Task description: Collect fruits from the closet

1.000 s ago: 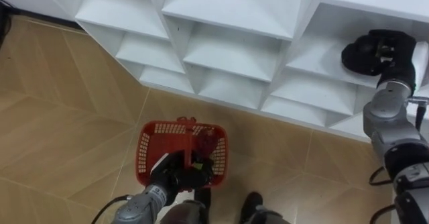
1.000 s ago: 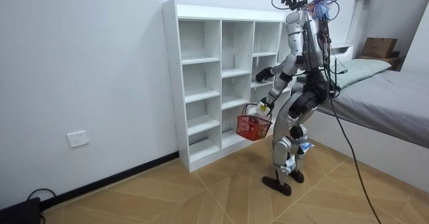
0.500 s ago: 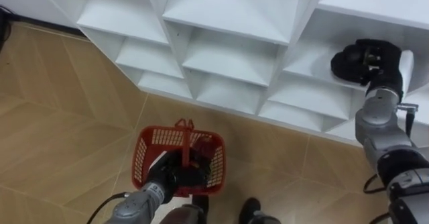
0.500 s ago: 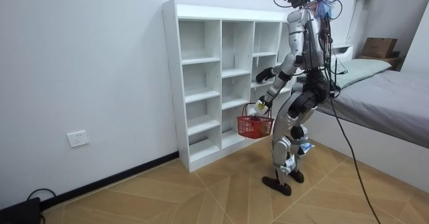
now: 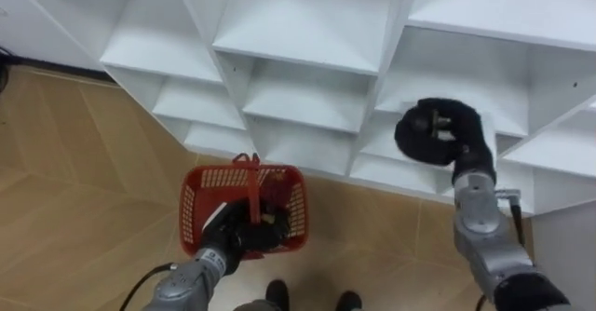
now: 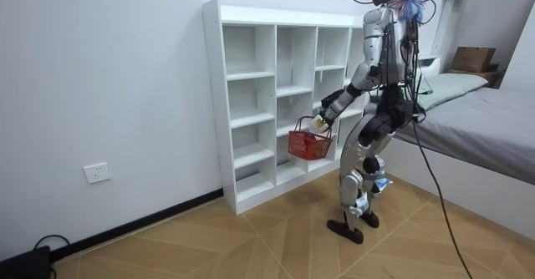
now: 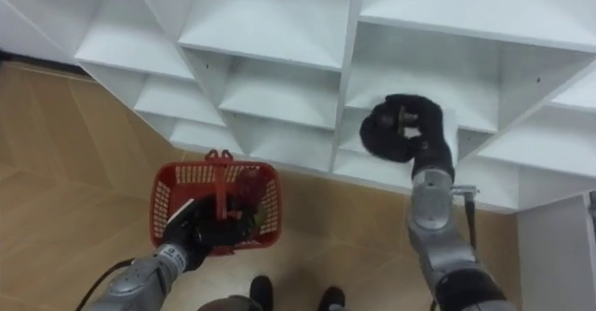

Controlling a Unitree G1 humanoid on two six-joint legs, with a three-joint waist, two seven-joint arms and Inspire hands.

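Stance: the robot stands facing the white shelf [image 5: 307,32], with a bed [image 6: 493,112] behind it.
Left hand [image 5: 235,236]: low at its front, fingers curled round the handle of the red basket [image 5: 194,209].
Basket: hangs level above the floor, just before the shelf's lower compartments. Its long axis runs left to right along the shelf front, and the handle crosses it front to back.
Fruit: a dark red lump [image 7: 246,196] lies in the basket, right of the handle; its kind is unclear.
Right hand [image 5: 438,132]: raised before a middle compartment with fingers curled inward. Whether it holds anything cannot be told.
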